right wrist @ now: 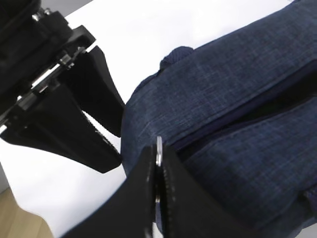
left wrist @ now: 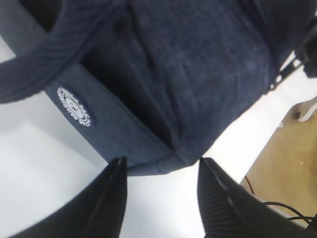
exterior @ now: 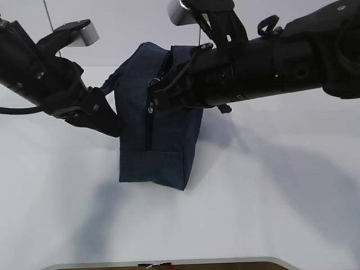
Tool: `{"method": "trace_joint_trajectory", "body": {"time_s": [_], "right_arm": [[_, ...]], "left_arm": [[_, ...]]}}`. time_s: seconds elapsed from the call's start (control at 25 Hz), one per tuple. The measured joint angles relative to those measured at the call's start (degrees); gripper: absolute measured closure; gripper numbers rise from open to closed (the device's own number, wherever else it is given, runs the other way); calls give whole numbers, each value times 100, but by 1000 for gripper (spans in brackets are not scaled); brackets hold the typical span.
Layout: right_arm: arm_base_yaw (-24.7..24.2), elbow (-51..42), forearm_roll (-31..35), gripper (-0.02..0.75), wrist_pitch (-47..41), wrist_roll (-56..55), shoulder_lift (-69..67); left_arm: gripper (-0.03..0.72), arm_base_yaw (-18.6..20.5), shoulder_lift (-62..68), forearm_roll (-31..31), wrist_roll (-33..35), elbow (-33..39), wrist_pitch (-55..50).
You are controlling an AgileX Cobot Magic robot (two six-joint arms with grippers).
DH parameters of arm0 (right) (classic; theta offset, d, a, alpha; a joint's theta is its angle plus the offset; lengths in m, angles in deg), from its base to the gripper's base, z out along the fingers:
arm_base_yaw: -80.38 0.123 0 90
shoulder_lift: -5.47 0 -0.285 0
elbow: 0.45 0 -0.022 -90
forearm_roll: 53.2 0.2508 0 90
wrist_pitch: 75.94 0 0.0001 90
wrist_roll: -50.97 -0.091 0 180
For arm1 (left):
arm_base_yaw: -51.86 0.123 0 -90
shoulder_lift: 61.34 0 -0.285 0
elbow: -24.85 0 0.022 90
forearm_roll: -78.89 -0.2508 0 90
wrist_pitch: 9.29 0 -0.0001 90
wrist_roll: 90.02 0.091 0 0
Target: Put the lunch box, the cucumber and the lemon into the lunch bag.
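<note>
The dark navy lunch bag (exterior: 160, 149) stands upright on the white table (exterior: 264, 219), its zipper running up the side that faces me. My right gripper (exterior: 154, 97) reaches in from the right and is shut on the silver ring pull (right wrist: 159, 145), which shows edge-on between the right gripper's (right wrist: 158, 151) fingers. My left gripper (exterior: 114, 126) is at the bag's left side, open. In the left wrist view the left gripper (left wrist: 162, 161) has a corner of the lunch bag (left wrist: 198, 74) just past its tips, with nothing between them. The lunch box, the cucumber and the lemon are out of view.
The bag's strap handle (left wrist: 44, 64) and round white logo (left wrist: 74, 106) show on its left side. The table's front edge (exterior: 169, 262) lies at the bottom of the exterior view. Past the table's edge are wooden floor and cables (left wrist: 282, 203).
</note>
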Motion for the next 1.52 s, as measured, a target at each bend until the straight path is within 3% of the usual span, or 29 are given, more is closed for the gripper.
{"method": "trace_joint_trajectory", "body": {"time_s": [0.52, 0.84, 0.96, 1.2, 1.52], "right_arm": [[0, 0, 0, 733, -318, -204, 0], [0, 7, 0, 733, -361, -255, 0], [0, 75, 0, 733, -361, -265, 0], [0, 161, 0, 733, -372, -269, 0], [0, 222, 0, 733, -644, -278, 0]], "left_arm": [[351, -28, 0, 209, 81, 0, -498], [353, -327, 13, 294, 448, 0, 146], [418, -342, 107, 294, 467, 0, 212], [674, -342, 158, 230, 494, 0, 295], [696, -346, 168, 72, 531, 0, 276]]}}
